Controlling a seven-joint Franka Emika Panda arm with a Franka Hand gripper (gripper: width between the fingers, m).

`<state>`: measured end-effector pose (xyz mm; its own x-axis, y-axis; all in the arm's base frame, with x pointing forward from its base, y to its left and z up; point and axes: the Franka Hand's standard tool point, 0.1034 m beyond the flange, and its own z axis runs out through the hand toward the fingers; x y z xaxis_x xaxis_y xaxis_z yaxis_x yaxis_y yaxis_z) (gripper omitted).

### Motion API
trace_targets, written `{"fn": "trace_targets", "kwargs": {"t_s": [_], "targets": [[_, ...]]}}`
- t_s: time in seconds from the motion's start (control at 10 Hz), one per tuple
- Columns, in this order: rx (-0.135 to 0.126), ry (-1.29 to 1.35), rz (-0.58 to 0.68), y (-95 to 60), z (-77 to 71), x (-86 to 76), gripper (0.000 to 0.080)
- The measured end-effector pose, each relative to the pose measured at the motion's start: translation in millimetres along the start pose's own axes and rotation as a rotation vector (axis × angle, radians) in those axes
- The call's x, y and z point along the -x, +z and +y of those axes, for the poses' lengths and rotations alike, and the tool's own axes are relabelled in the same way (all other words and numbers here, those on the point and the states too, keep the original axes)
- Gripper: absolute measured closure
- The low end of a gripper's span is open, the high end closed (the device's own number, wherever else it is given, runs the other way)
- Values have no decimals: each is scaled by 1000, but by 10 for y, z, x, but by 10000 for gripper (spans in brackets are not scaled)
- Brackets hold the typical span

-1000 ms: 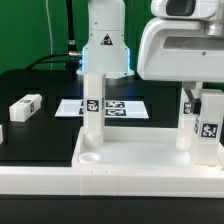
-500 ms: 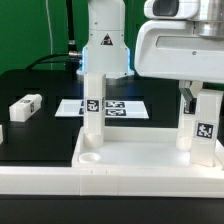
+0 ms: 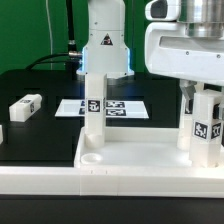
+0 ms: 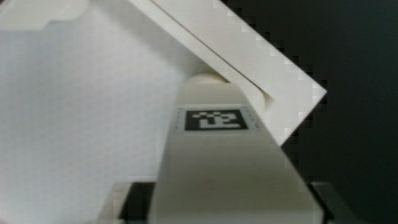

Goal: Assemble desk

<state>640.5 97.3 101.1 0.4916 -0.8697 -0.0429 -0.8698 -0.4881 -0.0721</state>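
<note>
black table [image 3: 40, 140] below; gripper [image 3: 203, 100] jaws pinch the leg [image 3: 203, 135] (upright, tagged) between them

Exterior view: desk top [image 3: 140, 160] cut by frame at 3 o'clock. Upper end of held leg [image 3: 205, 130] visible below gripper [image 3: 203, 100] body; gripper body cropped at 3 o'clock. Part of marker board [image 3: 125, 108] behind standing leg [image 3: 92, 105]. At 9 o'clock, white part [image 3: 3, 134] cropped, unidentifiable. Wrist view: finger pads [image 4: 135, 203] cropped by frame edge; tag [image 4: 217, 120] clear enough to read.

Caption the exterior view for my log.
Gripper holds a white leg upright at a desk top corner; a second leg stands at another.
</note>
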Motion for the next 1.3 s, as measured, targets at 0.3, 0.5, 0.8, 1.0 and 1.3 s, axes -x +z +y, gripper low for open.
{"fn": "trace_targets", "kwargs": {"t_s": [0.3, 0.5, 0.8, 1.0, 1.3], "targets": [[-10, 272, -6, 1, 3, 6, 509], [-11, 347, -6, 3, 0, 13, 508], [2, 270, -12, 6, 6, 36, 196], [13, 47, -5, -5, -13, 61, 164], [10, -206, -4, -18, -48, 94, 151]]}}
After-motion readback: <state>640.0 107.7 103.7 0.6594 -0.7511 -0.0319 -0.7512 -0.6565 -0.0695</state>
